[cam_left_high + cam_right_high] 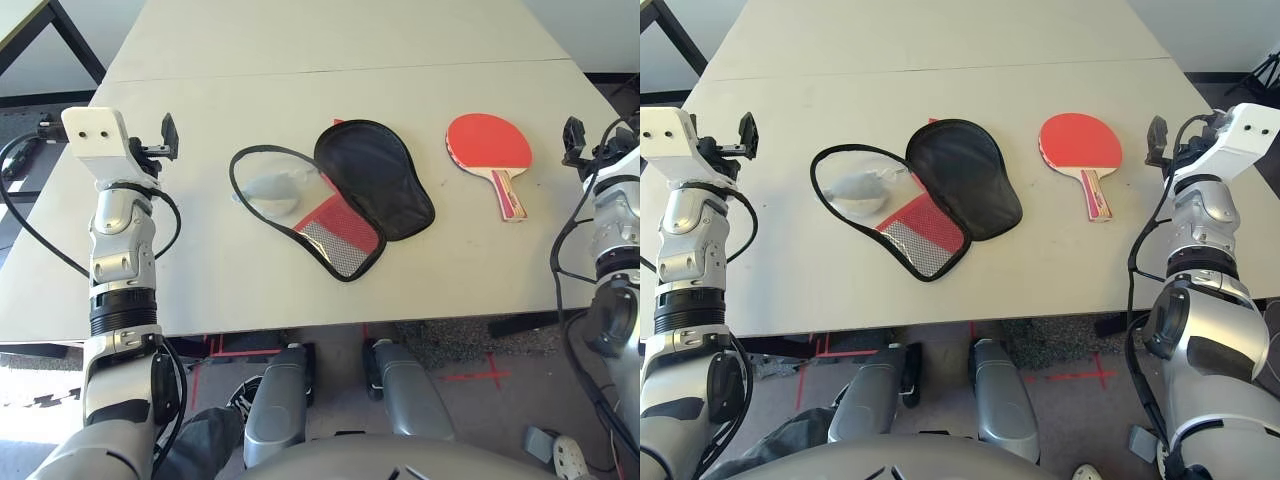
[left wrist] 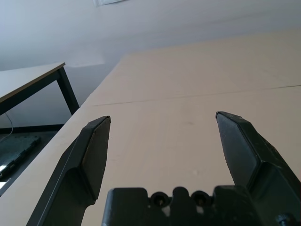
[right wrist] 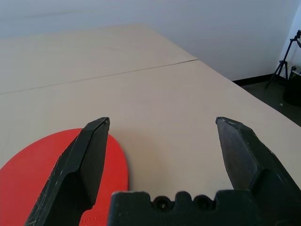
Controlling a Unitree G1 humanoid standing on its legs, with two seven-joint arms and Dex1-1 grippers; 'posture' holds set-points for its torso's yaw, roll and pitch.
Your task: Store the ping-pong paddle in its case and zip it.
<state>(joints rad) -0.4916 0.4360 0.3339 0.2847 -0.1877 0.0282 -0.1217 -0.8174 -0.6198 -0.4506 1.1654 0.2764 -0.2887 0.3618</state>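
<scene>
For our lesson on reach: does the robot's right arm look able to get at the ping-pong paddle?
Probably yes: the ping-pong paddle lies uncovered beside the open right pincer, with nothing between them.

Bare tabletop between open case and paddle.

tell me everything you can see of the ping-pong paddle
The round red rubber-faced ping-pong paddle lies flat, red face up, right of the open black-lined fabric case. A pale wooden edge shows where the rubber ends; its short handle, striped red and dark on pale wood, points toward the robot, angled slightly right. It touches only the pale tabletop; no gripper holds it.
</scene>
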